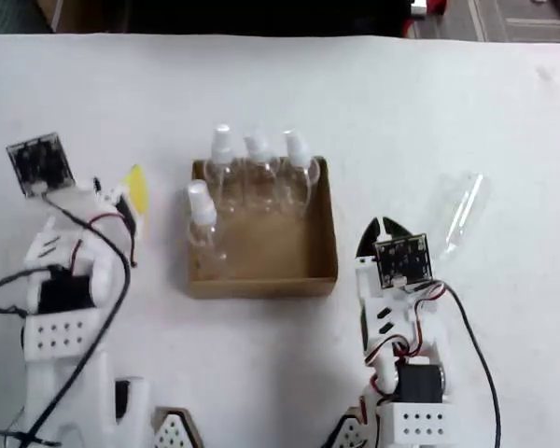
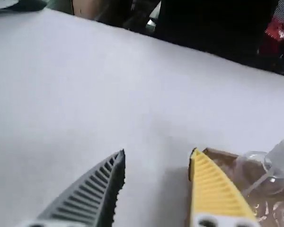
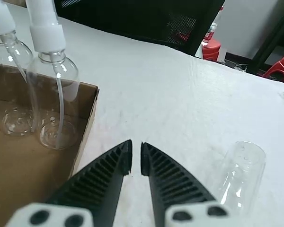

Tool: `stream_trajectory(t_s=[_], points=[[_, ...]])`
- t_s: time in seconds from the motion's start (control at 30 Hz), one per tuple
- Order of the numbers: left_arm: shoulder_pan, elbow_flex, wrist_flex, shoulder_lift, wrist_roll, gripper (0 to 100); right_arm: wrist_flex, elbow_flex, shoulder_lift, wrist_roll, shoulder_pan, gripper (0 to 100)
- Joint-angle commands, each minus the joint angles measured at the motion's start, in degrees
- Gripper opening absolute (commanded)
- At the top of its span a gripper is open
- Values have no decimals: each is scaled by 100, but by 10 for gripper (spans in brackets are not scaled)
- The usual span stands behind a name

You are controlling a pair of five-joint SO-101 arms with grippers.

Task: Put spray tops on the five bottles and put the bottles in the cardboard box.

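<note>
High view, left hand (image 1: 118, 187) spread, half hidden under arm (image 1: 70, 280), right hand (image 1: 383, 224) closed empty, clear bottle (image 1: 457, 213) faint

A white table (image 1: 289, 84) spreads across the high view, with a pale tiled floor (image 1: 527, 19) and a small red thing (image 1: 436, 7) beyond its far edge. In the right wrist view the tabletop looks lightly creased. A black chair (image 3: 180, 23) stands behind it, with a red container (image 3: 211, 48) and a red stool (image 3: 281, 68) on the floor nearby.
</note>
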Motion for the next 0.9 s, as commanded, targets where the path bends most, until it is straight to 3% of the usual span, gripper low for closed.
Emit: stream_trajectory(t_s=[0.0,0.33,0.87], points=[[-57,-413,-97,207,-70,210,-40,35,-75,70,-40,24],[-48,642,-782,-936,-35,210,-40,35,-84,70,-40,24],[233,782,-571,-1314,-79,210,-48,35,-84,35,4,26]])
